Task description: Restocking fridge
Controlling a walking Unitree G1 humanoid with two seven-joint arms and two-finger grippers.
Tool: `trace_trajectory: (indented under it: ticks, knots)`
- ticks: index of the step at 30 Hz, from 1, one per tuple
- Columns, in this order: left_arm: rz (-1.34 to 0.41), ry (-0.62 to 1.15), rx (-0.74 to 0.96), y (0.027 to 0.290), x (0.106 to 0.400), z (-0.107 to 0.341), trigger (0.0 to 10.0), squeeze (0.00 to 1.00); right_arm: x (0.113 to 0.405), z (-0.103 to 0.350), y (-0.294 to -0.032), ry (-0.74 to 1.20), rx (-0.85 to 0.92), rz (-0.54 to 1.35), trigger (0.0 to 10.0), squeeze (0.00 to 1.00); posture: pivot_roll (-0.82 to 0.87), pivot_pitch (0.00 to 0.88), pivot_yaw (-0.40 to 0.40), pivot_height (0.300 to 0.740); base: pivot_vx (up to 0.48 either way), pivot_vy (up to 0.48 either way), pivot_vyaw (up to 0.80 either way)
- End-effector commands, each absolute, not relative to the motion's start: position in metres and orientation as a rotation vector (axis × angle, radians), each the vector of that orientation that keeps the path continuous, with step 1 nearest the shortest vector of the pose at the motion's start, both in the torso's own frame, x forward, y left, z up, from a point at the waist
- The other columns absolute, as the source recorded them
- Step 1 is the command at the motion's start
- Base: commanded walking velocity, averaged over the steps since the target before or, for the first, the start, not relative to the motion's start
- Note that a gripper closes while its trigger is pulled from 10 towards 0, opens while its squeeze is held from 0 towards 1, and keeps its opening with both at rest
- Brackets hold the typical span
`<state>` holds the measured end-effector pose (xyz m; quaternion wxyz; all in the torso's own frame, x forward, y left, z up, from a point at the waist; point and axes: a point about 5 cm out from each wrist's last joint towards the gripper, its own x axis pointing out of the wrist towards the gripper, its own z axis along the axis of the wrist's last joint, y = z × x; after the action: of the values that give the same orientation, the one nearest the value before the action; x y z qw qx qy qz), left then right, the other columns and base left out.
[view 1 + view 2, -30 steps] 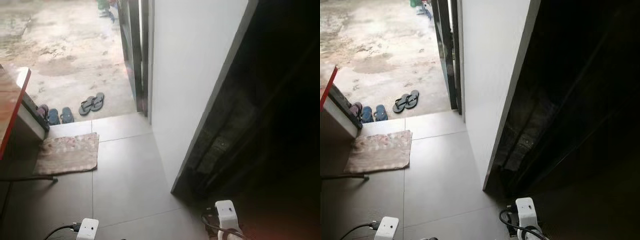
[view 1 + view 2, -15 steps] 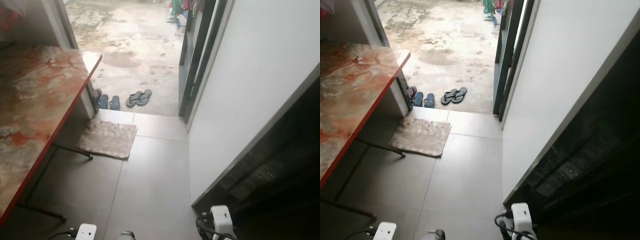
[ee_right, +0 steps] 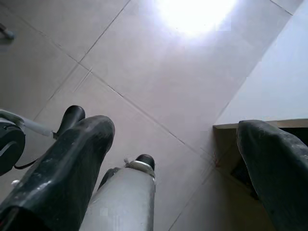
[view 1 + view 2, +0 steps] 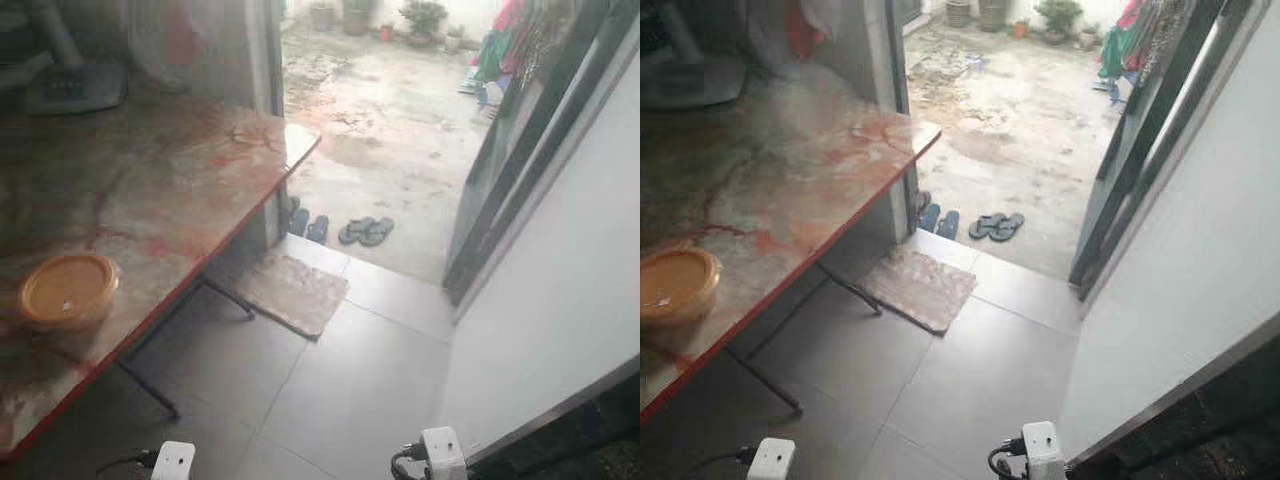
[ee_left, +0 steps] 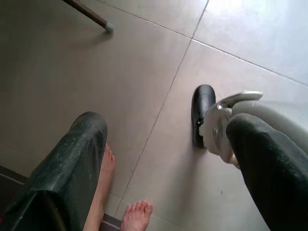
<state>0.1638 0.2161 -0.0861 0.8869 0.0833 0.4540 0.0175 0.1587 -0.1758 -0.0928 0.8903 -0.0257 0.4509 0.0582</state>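
both arms hang low, pointing at the floor tiles (image 5: 159, 57). left gripper (image 5: 163, 163) fingers spread wide, nothing between them; a person's bare foot (image 5: 136, 216) shows just under it. right gripper (image 3: 178, 168) same deal, fingers spread, empty, w/ the dark fridge edge (image 3: 250, 125) right beside its far finger. next out: table (image 4: 150, 180) on the robot's left, red-marbled top, and an orange tub (image 4: 68, 289) sitting near its front edge, well apart from both grippers. that's prob the thing to restock. looks like light plastic w/ a lid, smooth so maybe slippery, contents can't tell. best bet: pinch across the rim or sides, keep it level. further: mat (image 4: 295, 292) at the doorway, sandals (image 4: 364, 231) outside, wet yard beyond. white wall panel (image 4: 560, 300) stands on the right.
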Motion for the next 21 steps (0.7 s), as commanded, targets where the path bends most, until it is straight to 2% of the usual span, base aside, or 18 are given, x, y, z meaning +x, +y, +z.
trace_trajectory:
  ticks: [1, 7, 13, 21]
  knots:
    - [0.03, 0.974, 0.156, 0.21, 0.156, -0.091, 10.0, 0.0, 0.144, -0.097, -0.188, 0.976, -0.067, 0.102, 10.0, 0.0, 0.11, 0.008, -0.065, 0.74, 0.0, 0.0, 0.79]
    - [0.029, 0.946, 0.147, 0.207, 0.162, -0.089, 10.0, 0.0, 0.129, -0.102, -0.195, 1.02, -0.082, 0.1, 10.0, 0.0, 0.12, 0.009, -0.07, 0.74, 0.0, 0.0, 0.79]
    - [0.051, 0.888, 0.135, 0.207, 0.177, -0.081, 10.0, 0.0, 0.144, -0.099, -0.184, 1.007, -0.085, 0.114, 10.0, 0.0, 0.13, 0.08, -0.086, 0.74, 0.0, 0.0, 0.79]
    - [0.068, 0.841, 0.115, 0.204, 0.186, -0.077, 10.0, 0.0, 0.149, -0.097, -0.181, 0.995, -0.088, 0.126, 10.0, 0.0, 0.13, 0.12, -0.092, 0.74, 0.0, 0.0, 0.79]
